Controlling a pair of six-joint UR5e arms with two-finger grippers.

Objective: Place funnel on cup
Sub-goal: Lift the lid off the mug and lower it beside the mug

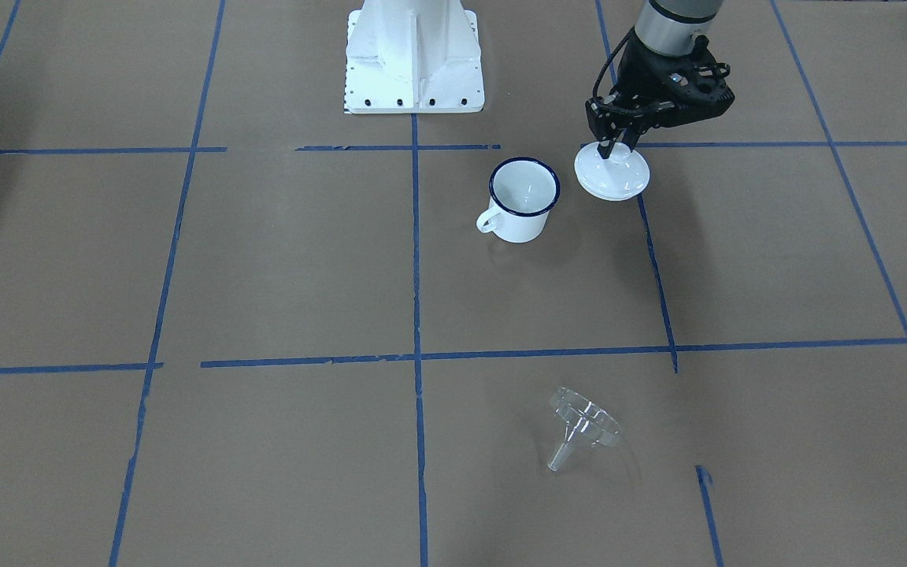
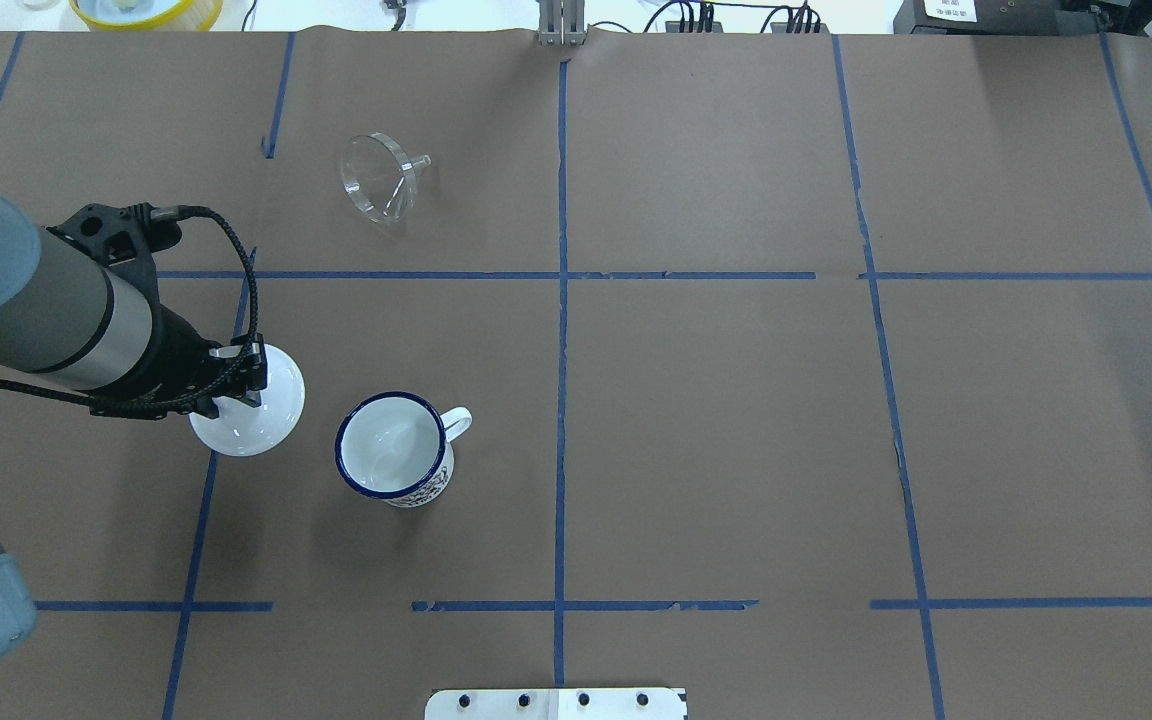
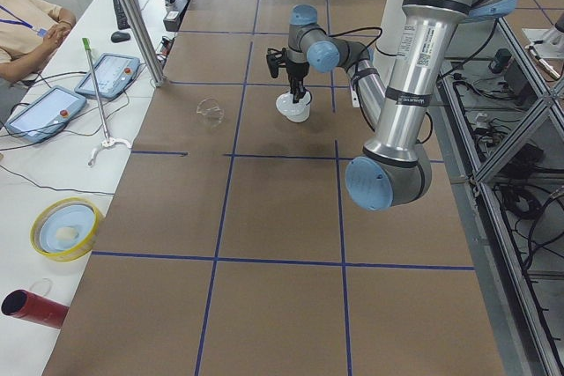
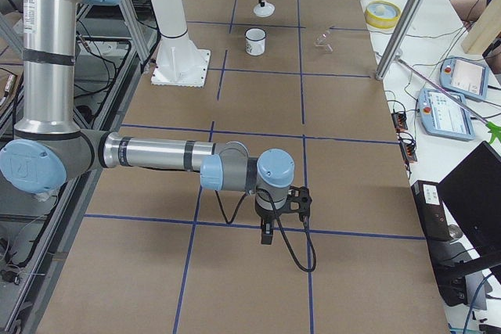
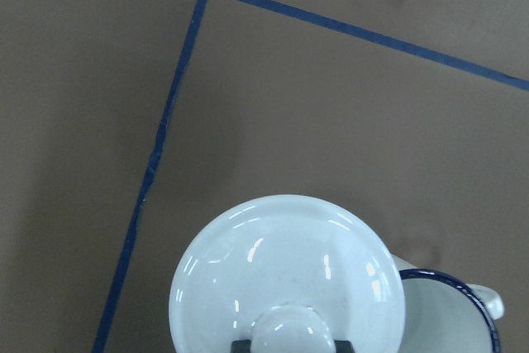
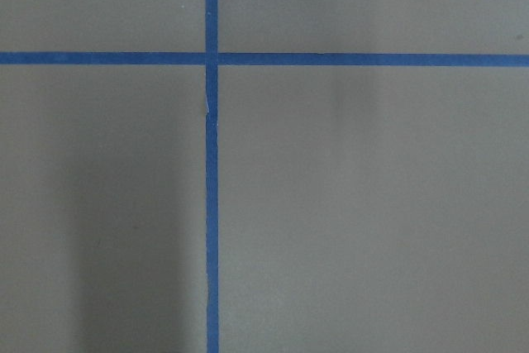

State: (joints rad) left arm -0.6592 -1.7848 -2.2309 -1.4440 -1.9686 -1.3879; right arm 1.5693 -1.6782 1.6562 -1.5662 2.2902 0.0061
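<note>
Lid-clearing step: left gripper [image 1: 615, 151] clamps lid [image 1: 619, 179] by its knob, just beside open cup [image 1: 523, 206]; funnel [image 1: 583, 421] lies sideways, well apart; next likely release lid, fetch funnel; right gripper [image 4: 267, 236] open.

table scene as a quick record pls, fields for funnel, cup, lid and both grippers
funnel: clear, lying on its side on the table, on the side far from the robot, nothing touching it
cup: upright, open, looks empty, nothing on it
lid: white, beside the cup, not on it
left gripper: shut on lid, at the top
right gripper: far from all three; open
task state: funnel not yet on cup
</note>
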